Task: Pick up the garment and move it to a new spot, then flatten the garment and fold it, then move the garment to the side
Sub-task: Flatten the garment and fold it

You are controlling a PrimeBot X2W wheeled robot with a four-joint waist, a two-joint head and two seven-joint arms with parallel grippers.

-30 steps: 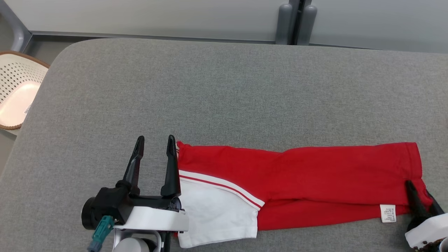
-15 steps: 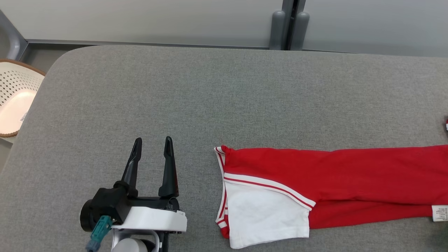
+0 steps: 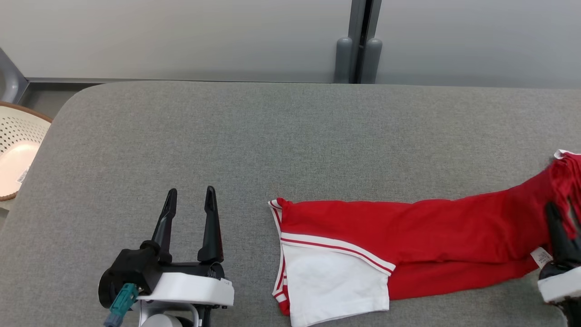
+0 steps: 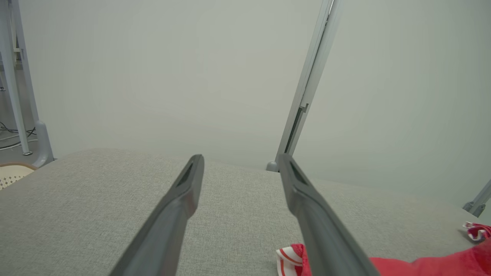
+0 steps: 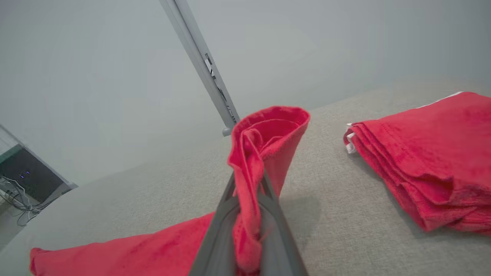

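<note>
Status as I read it from the console:

1. L gripper [image 3: 190, 191]: low-left in head view, jaws spread, nothing between them. It sits well apart from the garment [image 3: 408, 236], which lies lengthwise across the near half of the grey table [image 3: 272, 136].
2. L wrist view confirms the spread, with bare tabletop between the fingers. It also catches the striped end of the garment just beside the R-hand finger.
3. R gripper [image 5: 248, 183]: head view gives me dark fingers at the frame's R edge, half hidden by red cloth, so no grip info there. R wrist view settles it: the jaws are pinching a bunched fold of the garment's far end, held clear of the table (shadow underneath).
4. R wrist view also shows a separate folded red stack [image 5: 422, 153] resting on the table near the pinch.
5. Misc. in head view: white panel [image 3: 331, 286] at the garment's L end, care label [image 3: 540, 256] near the R gripper, perforated basket [image 3: 18, 150] off the table's L side.
</note>
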